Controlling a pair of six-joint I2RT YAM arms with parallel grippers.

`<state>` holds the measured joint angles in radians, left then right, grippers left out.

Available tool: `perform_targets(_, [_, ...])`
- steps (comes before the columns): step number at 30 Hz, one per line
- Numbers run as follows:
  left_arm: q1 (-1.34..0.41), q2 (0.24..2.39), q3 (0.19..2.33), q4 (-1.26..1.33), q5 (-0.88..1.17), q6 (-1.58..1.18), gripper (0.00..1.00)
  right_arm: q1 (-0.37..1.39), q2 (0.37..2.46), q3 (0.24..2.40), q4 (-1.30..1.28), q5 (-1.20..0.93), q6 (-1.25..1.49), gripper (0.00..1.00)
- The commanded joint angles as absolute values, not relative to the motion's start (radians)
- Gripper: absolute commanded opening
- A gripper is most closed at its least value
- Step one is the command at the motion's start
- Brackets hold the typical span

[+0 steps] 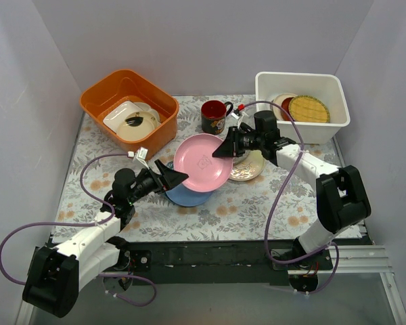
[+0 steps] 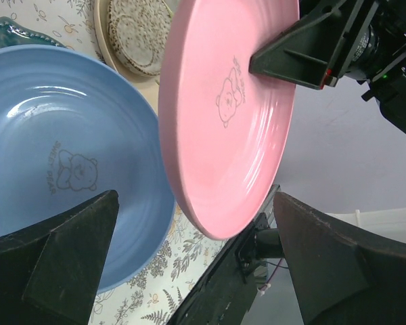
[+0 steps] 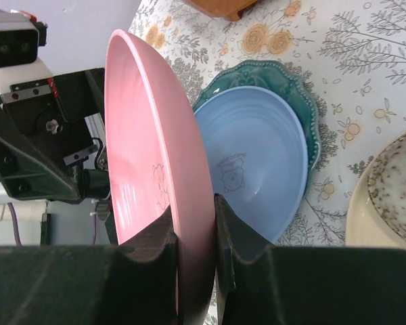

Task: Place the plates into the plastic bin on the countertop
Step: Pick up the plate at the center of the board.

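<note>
One yellow plate (image 1: 309, 108) in plastic bin (image 1: 318, 132): top view only.

The right gripper (image 1: 220, 150) pinches the pink plate (image 1: 200, 162) at its 2 o'clock rim. The left gripper (image 1: 177, 181), fingers spread, sits at the plate's 8 o'clock edge, over the blue plate (image 1: 189, 197).

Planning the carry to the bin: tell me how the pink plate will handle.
The pink plate looks rigid, probably won't flex. Its glossy surface may slip or pivot, since only the right gripper pinches one rim. Likely breakable if dropped onto the blue plate.
</note>
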<state>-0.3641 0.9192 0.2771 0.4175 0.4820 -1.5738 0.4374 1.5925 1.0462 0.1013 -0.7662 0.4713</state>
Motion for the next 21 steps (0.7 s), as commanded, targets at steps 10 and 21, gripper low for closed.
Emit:
perform_targets(10, [-0.368, 0.902, 0.325, 0.391, 0.494, -1.539, 0.98, 0.348, 1.654, 1.192, 0.107, -0.81, 0.469, 0.01])
perform_targets(21, [-0.368, 0.917, 0.328, 0.391, 0.499, -1.539, 0.98, 0.287, 1.666, 1.264, 0.08, -0.815, 0.46, 0.01])
